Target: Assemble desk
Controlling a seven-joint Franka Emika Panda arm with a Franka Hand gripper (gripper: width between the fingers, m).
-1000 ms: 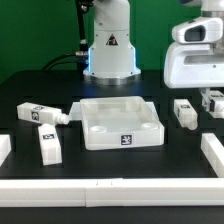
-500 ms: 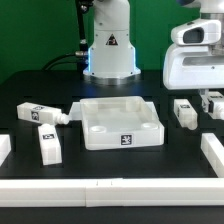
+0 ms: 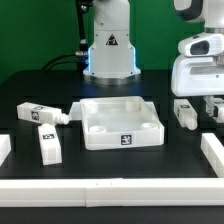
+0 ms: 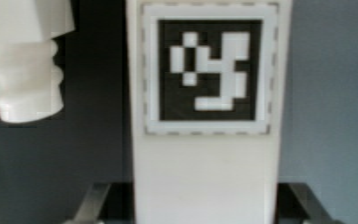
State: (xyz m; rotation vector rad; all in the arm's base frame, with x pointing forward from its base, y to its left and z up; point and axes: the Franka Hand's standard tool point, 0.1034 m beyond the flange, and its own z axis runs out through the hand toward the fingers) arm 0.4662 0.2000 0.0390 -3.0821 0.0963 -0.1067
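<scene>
The desk's white tabletop (image 3: 100, 140), with its raised rim, lies in the middle of the table. Two tagged legs (image 3: 40, 114) (image 3: 48, 145) lie to the exterior view's left of it. A third leg (image 3: 185, 112) lies to its right. My gripper (image 3: 213, 108) is low at the far right, shut on a fourth leg (image 3: 214, 102). In the wrist view this leg (image 4: 202, 90) fills the picture with its tag facing the camera. The gripper (image 4: 202, 205) has a dark finger pressed against each side of it. Another leg (image 4: 19, 70) shows beside it.
The robot's white base (image 3: 108, 50) stands behind the tabletop. Long white rails border the work area at the front (image 3: 110, 190), the left (image 3: 4, 148) and the right (image 3: 212, 150).
My gripper has moved down and toward the exterior view's right, with the leg between its fingers. The tabletop and the other legs have stayed put.
</scene>
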